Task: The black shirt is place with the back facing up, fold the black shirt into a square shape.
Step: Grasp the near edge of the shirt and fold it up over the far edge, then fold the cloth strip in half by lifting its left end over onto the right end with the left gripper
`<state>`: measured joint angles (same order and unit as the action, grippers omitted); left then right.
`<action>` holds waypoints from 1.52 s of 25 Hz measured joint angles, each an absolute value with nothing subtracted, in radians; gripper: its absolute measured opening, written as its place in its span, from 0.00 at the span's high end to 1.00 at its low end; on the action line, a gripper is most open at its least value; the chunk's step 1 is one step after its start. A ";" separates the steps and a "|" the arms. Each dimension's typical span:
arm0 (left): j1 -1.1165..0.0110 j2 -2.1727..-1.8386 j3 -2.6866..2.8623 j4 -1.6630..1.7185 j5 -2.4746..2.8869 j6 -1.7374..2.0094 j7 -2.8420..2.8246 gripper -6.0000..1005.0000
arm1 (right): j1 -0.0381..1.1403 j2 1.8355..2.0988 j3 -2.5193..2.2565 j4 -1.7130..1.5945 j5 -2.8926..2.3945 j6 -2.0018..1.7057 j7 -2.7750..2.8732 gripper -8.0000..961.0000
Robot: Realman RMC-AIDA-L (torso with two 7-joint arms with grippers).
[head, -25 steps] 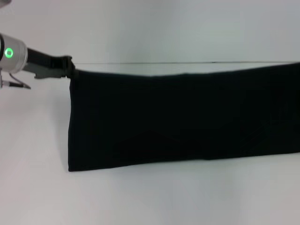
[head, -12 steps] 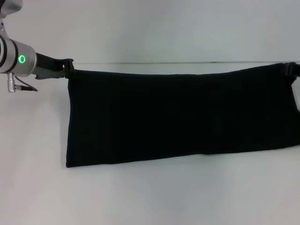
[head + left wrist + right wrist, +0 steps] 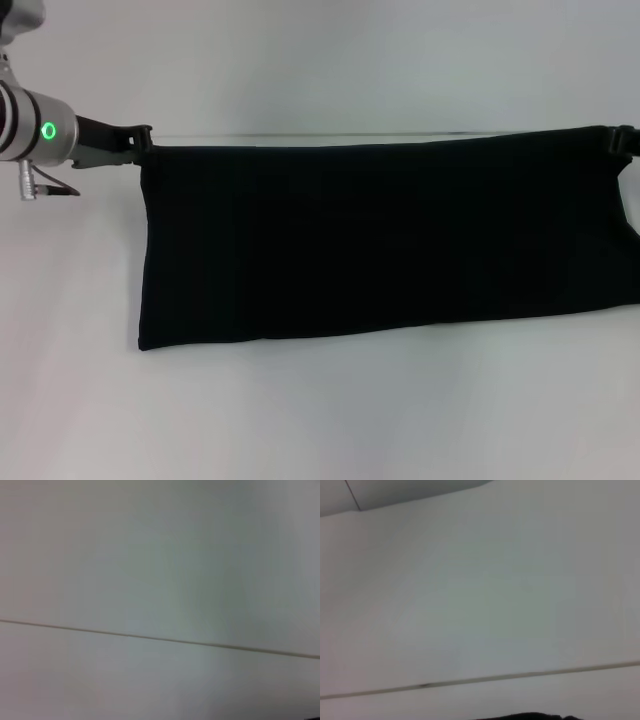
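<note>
1. Two grippers hold the black shirt [image 3: 380, 240] by its upper corners: the left gripper [image 3: 143, 140] has its dark fingers pinched closed on the left corner, and the right gripper [image 3: 625, 140] grips the right corner at the picture's edge.
2. The shirt is soft, plain matte cloth, stretched into a wide band with a taut, straight top edge.
3. Its lower edge rests on the smooth white table [image 3: 320, 420].
4. The left arm reaches in level from the left, silver cuff showing a green ring light.

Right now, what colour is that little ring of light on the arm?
Green; the ring light on the left arm shows best in the head view.
</note>
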<state>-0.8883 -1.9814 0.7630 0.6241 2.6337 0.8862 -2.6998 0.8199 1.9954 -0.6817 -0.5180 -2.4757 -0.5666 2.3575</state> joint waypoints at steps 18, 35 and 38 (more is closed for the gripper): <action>-0.894 -2.025 0.836 0.566 2.634 0.760 -2.696 0.94 | 0.843 1.993 -0.750 -0.464 -2.479 -0.472 2.361 0.87; -0.859 -2.031 0.723 0.753 2.521 1.125 -2.692 0.58 | 0.778 1.930 -0.696 -0.677 -2.443 -0.858 2.414 0.28; -0.806 -2.009 0.654 0.748 2.384 1.264 -2.627 0.51 | 0.722 1.944 -0.679 -0.736 -2.337 -0.959 2.352 0.22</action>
<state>-0.8055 -2.0090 0.6537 0.7482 2.3838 1.2638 -2.6269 0.7219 1.9442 -0.6793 -0.7356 -2.3375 -0.9593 2.3520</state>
